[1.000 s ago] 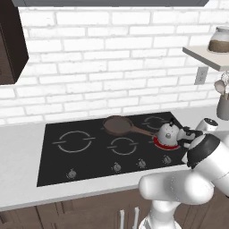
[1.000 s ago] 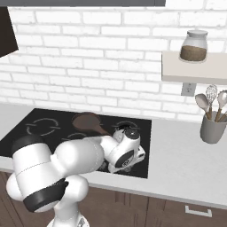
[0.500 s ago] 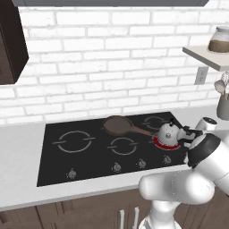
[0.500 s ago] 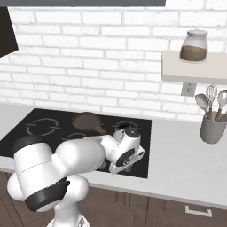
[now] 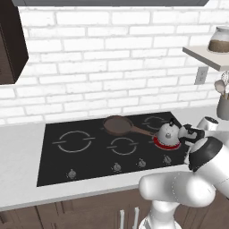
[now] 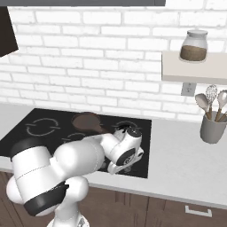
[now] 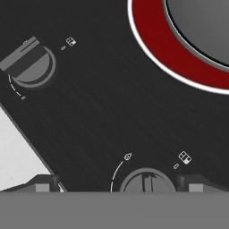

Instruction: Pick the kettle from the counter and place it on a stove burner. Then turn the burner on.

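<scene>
The silver kettle (image 5: 169,132) with its black knob stands upright on the stove burner (image 5: 159,142), which glows red around its base. In the hand view the red ring (image 7: 174,67) and the kettle's grey underside (image 7: 201,22) sit at the top right. My gripper (image 7: 118,187) is open. Its fingertips (image 7: 42,185) stand wide apart on either side of a control knob (image 7: 145,180) at the cooktop's front right and do not touch it. The pale counter (image 5: 22,147) runs on either side of the cooktop.
A brown frying pan (image 5: 117,125) lies on a back burner, its handle pointing toward the kettle. More knobs (image 5: 117,166) line the cooktop's front edge, one close by (image 7: 29,65). A utensil holder (image 6: 213,126) stands on the right counter, below a shelf with a jar (image 6: 194,45).
My jaws are spread wide over the knob. The kettle has stayed put and the burner glows red as before.
</scene>
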